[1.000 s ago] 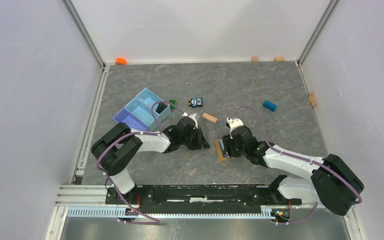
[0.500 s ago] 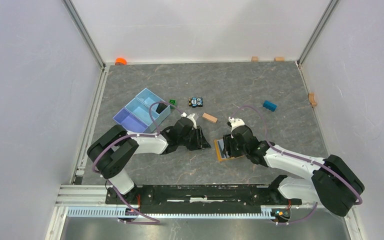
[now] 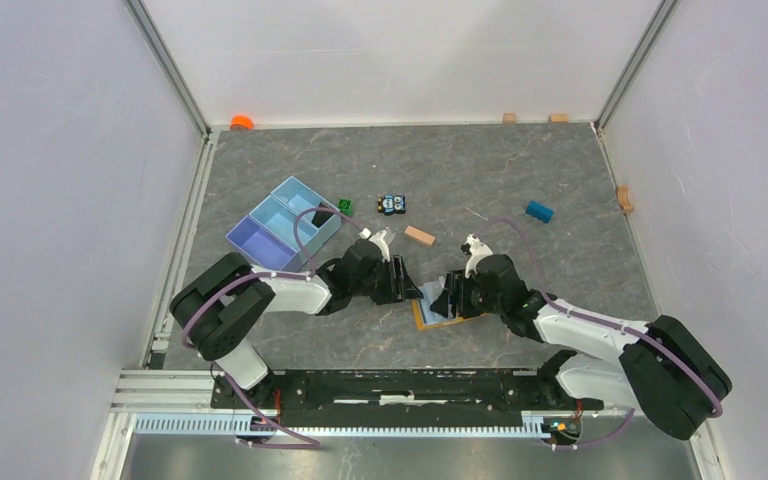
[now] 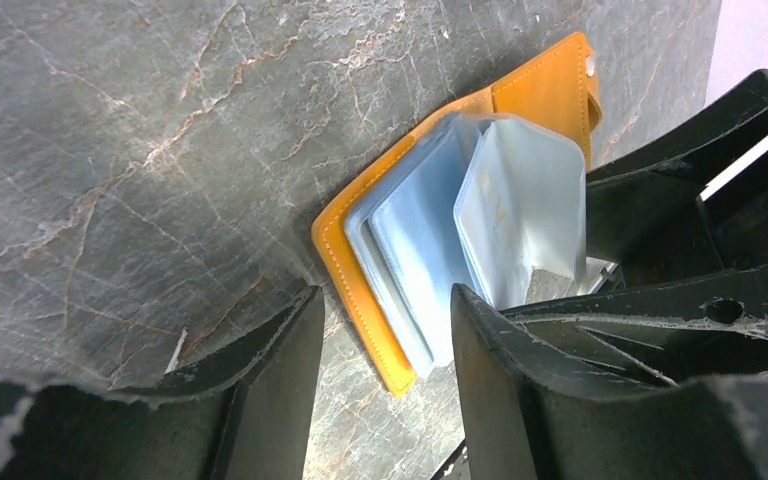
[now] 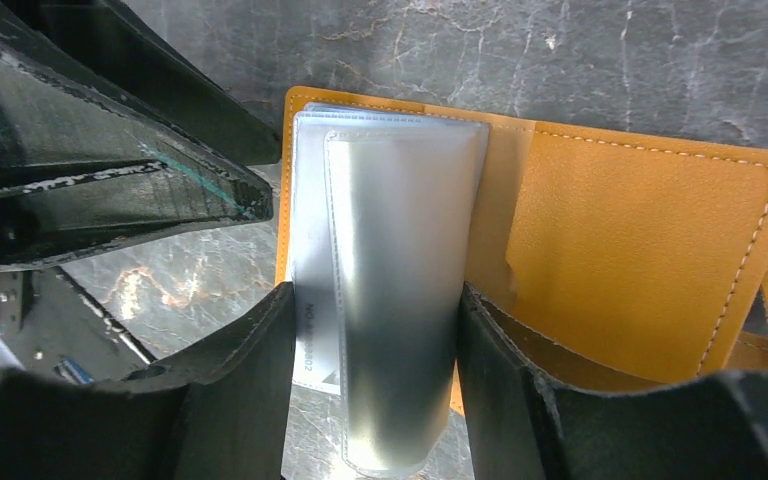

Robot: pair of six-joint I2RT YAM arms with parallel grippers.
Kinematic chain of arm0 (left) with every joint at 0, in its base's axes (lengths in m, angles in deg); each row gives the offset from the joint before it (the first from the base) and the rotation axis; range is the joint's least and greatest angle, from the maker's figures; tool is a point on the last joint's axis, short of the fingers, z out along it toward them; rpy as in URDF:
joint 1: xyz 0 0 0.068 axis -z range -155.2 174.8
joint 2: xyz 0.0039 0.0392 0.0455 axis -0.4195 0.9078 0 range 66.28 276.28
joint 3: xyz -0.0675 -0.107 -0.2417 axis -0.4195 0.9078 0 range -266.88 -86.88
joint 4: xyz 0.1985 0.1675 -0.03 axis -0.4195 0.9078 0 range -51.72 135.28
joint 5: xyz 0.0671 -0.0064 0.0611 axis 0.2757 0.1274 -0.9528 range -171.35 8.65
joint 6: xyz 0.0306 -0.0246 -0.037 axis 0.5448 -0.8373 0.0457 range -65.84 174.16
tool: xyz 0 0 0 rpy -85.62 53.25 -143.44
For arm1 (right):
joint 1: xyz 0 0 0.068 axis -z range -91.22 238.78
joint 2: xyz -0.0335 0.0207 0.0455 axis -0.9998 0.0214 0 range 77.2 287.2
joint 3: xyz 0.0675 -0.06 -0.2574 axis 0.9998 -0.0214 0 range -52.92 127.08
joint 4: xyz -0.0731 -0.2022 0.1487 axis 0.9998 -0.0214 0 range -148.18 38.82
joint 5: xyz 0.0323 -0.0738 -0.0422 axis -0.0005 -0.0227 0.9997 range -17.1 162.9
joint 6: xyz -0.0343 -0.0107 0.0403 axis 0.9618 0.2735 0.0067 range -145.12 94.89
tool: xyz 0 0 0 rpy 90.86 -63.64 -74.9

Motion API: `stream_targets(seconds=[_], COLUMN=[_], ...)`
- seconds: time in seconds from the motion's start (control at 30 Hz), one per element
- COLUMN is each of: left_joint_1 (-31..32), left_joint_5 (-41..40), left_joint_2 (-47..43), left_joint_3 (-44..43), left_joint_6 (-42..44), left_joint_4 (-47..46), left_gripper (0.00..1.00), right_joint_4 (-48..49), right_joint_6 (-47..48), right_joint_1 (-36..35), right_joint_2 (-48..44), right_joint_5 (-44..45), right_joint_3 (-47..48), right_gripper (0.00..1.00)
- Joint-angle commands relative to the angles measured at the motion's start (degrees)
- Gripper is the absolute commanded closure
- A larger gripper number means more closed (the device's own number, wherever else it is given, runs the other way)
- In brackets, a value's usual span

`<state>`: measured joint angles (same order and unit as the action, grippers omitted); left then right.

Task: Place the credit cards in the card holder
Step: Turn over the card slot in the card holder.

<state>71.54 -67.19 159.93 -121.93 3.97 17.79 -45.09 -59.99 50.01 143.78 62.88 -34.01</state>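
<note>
The card holder (image 3: 426, 316) lies open on the grey table between the two grippers, orange with pale plastic sleeves (image 4: 415, 255). One sleeve (image 5: 400, 300) bows up between my right gripper's (image 5: 375, 335) fingers, which press its sides. My right gripper (image 3: 448, 297) is shut on that sleeve. My left gripper (image 4: 385, 325) is open, with the card holder's (image 4: 360, 270) near corner in the gap between its fingers and nothing gripped. It sits just left of the holder (image 3: 406, 286). The sleeves look light blue; I cannot separate the credit cards from them.
A light blue divided tray (image 3: 260, 238) stands behind the left arm with a dark flat thing (image 3: 318, 214) upright in it. Behind the grippers lie a green block (image 3: 344, 208), toy car (image 3: 391, 204), wooden block (image 3: 419, 236) and blue block (image 3: 538, 211).
My left gripper has opened. The right gripper has dragged the card holder left towards the left gripper, and a pale blue sleeve now shows between them.
</note>
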Motion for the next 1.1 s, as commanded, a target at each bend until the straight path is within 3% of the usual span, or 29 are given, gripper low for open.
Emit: stream_targets(seconds=[0.0,0.57,0.77,0.9,1.07], left_joint_1=[0.3,5.2,6.2,7.1,7.7], left_joint_5=[-0.1,-18.9,-23.3,-26.5,-27.6], left_joint_2=[1.2,6.9,10.3,12.5,14.4], left_joint_3=[0.9,-11.0,-14.0,-16.2,-17.8], left_joint_6=[-0.8,7.9,8.8,9.8,10.3], left_joint_4=[-1.6,24.5,30.1,34.1,35.5], left_gripper=[0.42,0.42,0.45,0.47,0.47], right_joint_4=[5.5,18.4,10.9,4.3,0.9], right_joint_6=[-3.6,-8.6,-3.6,1.9,6.3], right_joint_1=[0.7,3.7,3.9,3.9,3.8], right_joint_2=[-0.4,-2.8,-7.3,-9.4,-9.5], right_joint_5=[-4.7,-11.4,-5.0,1.2,5.4], right_joint_3=[-2.8,-8.9,-7.2,-4.9,-3.0], right_gripper=[0.68,0.66,0.58,0.42,0.33])
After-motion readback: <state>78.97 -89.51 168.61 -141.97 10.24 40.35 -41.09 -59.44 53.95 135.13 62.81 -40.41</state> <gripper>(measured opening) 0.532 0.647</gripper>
